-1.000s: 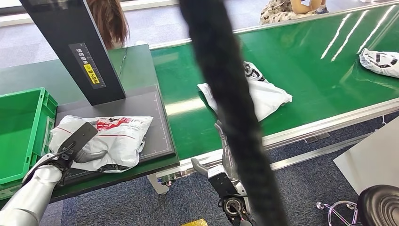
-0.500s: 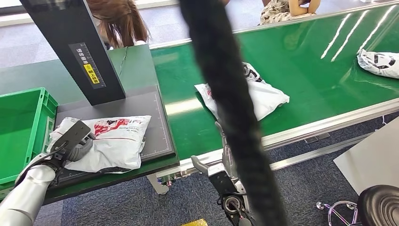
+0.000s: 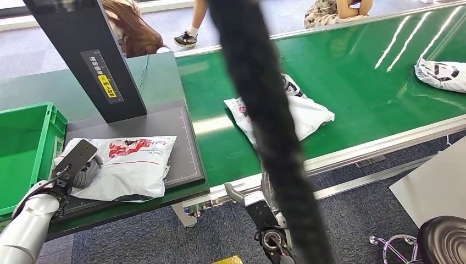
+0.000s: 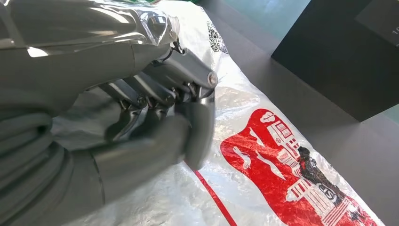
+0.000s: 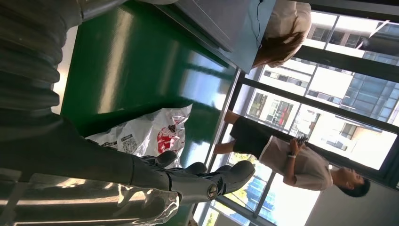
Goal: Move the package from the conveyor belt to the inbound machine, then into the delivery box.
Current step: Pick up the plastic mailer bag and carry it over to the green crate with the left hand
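**Package on the scan plate, crate next**

Conveyor belt (image 3: pixel 351 71) takes up most of the room from where I stand, a long green run behind the robot's working edge. It carries the waiting stock: one white bag (image 3: pixel 308 113) near the front rail, partly hidden by a dark braided cable (image 3: pixel 264 110) hanging before the head camera, and another bag (image 3: pixel 442 73) far along the belt. They lie flat and apart, presumably so each can be taken singly.

Beside the belt stands the inbound machine (image 3: pixel 176 124), a dark flat plate under a slanted black post with a yellow label. The package (image 3: pixel 129 168), white with red print, lies flat on that plate with its printed face up, which I take to be for the reading overhead.

To the machine's far side sits the delivery box (image 3: pixel 27 148), a green crate, close enough that the package need only be carried sideways.

The left hand (image 3: pixel 82 168) is at the package's crate-side edge. In the left wrist view its fingers (image 4: pixel 141 101) curl in toward the thumb, right over the plastic; whether any film is pinched between them I cannot tell.

The right hand (image 3: pixel 258 201) hangs below the belt rail, fingers apart and straight, holding nothing, seemingly kept clear.

People stand beyond the belt.
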Motion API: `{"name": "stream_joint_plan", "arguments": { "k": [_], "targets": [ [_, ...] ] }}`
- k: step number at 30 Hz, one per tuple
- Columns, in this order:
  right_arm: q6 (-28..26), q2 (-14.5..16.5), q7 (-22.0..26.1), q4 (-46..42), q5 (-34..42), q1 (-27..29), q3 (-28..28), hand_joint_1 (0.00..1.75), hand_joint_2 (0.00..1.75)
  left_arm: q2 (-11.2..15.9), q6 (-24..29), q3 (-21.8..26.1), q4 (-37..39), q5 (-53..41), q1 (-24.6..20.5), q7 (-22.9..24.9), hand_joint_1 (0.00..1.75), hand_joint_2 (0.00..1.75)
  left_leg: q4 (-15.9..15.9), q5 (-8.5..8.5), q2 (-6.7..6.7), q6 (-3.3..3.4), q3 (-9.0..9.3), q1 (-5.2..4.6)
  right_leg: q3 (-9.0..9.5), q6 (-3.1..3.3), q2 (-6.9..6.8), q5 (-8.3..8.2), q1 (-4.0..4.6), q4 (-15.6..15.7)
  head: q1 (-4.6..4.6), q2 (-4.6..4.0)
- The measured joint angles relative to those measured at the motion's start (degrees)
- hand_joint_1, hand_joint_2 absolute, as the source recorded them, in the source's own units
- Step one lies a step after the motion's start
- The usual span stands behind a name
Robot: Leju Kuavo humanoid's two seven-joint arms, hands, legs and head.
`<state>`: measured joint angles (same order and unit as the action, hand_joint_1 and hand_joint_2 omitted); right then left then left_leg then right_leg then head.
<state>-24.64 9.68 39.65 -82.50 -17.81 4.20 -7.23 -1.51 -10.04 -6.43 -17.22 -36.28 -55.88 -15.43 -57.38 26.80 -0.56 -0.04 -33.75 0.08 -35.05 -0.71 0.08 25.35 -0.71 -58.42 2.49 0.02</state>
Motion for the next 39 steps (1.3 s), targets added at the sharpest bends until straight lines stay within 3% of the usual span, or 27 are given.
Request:
{"name": "stream_joint_plan", "arguments": {
  "k": [15,24,29,33,39],
  "targets": [
    [-0.1,-0.1,0.0,-0.1,0.0,0.5,0.0,0.00,1.75,-0.1,-0.9,-0.1,0.0,-1.8,-0.2,0.6,0.00,1.75,0.0,0.00,0.00,0.00,0.01,0.00,0.00,0.00,0.00,0.00,0.00,0.0,0.00,0.00],
    [0.4,0.1,0.0,0.2,0.3,-0.2,0.0,0.00,1.75,0.1,-9.3,-2.6,0.0,-7.3,-4.1,5.9,0.00,1.75,0.0,0.00,0.00,0.00,0.00,0.00,0.00,0.00,-0.01,0.00,0.00,0.0,0.00,0.00],
    [0.5,0.2,0.0,0.3,0.3,-0.3,0.0,0.00,1.75,0.1,-11.2,-3.1,0.0,-8.1,-4.7,6.5,0.00,1.75,0.0,0.00,-0.01,0.00,0.00,0.00,0.00,0.00,-0.01,0.00,0.00,0.0,0.00,0.00],
    [2.0,0.7,0.0,1.0,0.5,-1.6,0.4,0.00,1.75,0.3,-27.1,-9.2,0.7,-13.9,-10.4,9.2,0.00,1.75,0.0,0.00,0.00,0.00,0.00,0.00,0.00,0.00,0.00,0.00,0.00,0.0,0.01,0.00],
    [3.4,1.0,0.0,1.8,0.3,-2.6,0.5,0.00,1.75,-1.8,-23.4,-12.7,1.3,-15.3,-7.9,9.4,0.00,1.75,0.0,0.00,-0.03,0.00,0.00,-0.01,0.02,-0.01,-0.03,0.01,-0.02,0.0,0.02,0.00]
  ]
}}
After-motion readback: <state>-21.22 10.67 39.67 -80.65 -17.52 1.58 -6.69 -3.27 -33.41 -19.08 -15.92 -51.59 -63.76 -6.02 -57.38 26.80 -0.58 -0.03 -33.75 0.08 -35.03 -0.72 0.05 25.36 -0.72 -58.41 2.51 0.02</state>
